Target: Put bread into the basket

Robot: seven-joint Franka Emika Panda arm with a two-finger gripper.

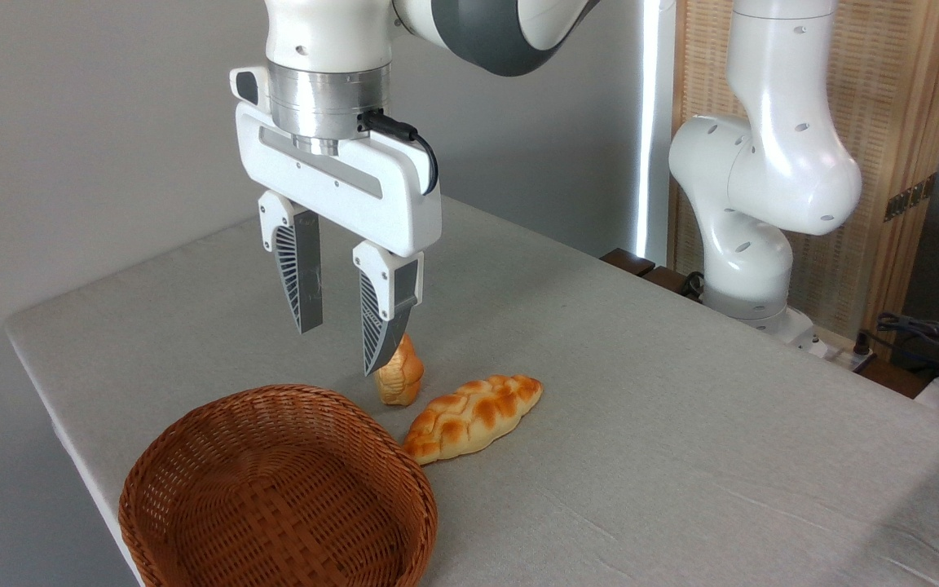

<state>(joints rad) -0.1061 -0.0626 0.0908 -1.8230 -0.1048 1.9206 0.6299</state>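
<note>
Bread (400,377) stands on end, long axis vertical, beside basket (274,489).

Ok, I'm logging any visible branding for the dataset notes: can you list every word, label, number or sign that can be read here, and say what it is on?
None: no readable text anywhere in the view.
The end effector, arm, bread, braided loaf, basket and tablecloth carry no print.
A small dark patterned strip on the wooden screen is too small to tell whether it holds characters.
</note>
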